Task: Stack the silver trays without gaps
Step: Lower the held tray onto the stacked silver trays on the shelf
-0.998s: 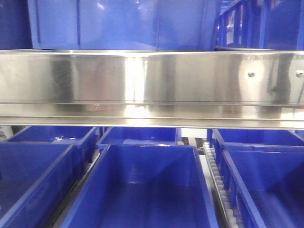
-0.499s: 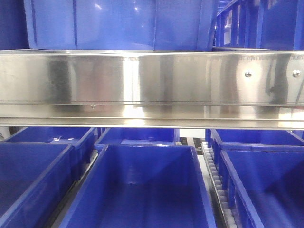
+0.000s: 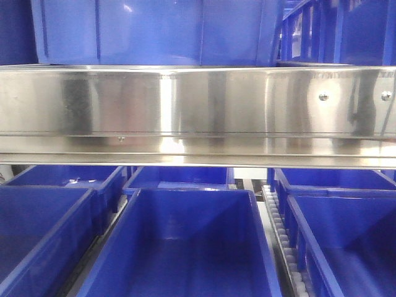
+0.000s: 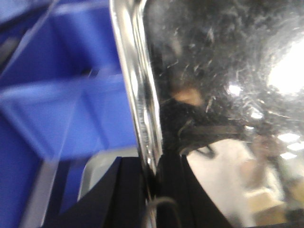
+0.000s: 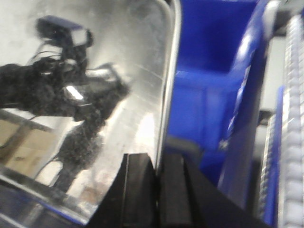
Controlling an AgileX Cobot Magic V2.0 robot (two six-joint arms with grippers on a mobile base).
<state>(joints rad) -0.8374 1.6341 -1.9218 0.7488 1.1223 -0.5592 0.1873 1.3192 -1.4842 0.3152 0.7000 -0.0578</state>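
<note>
Silver tray [image 4: 228,71], left-wrist view: scratched, mirror-bright sheet filling the right of the picture. Its rolled rim runs from the top edge down to my left claw [image 4: 149,164].
- Left claw: the two black jaws stand one on each side of the rim and are closed against it, with no gap to be seen. The tray's face lies to the right of the claw and stretches away from it.
- Left of the rim: a blue bin [image 4: 71,109], blurred. Just beside the near jaw is a pale grey rounded corner [image 4: 95,173]; I cannot tell what it belongs to.

Entry two, right-wrist view: a silver tray [image 5: 137,71] fills the left of the picture, with dark reflections across its face. I cannot tell whether it is the same tray.
- Right claw [image 5: 158,161]: the jaws are drawn together on the rim, which comes down between them. The tray's face lies to the left of the claw.
- Right of the rim: a deep blue bin [image 5: 204,95], and beyond it a roller track [image 5: 292,95].

Front view: a long steel rail [image 3: 198,111] with screws crosses the picture. Blue bins [image 3: 185,247] sit below it and another row [image 3: 154,31] sits above.
</note>
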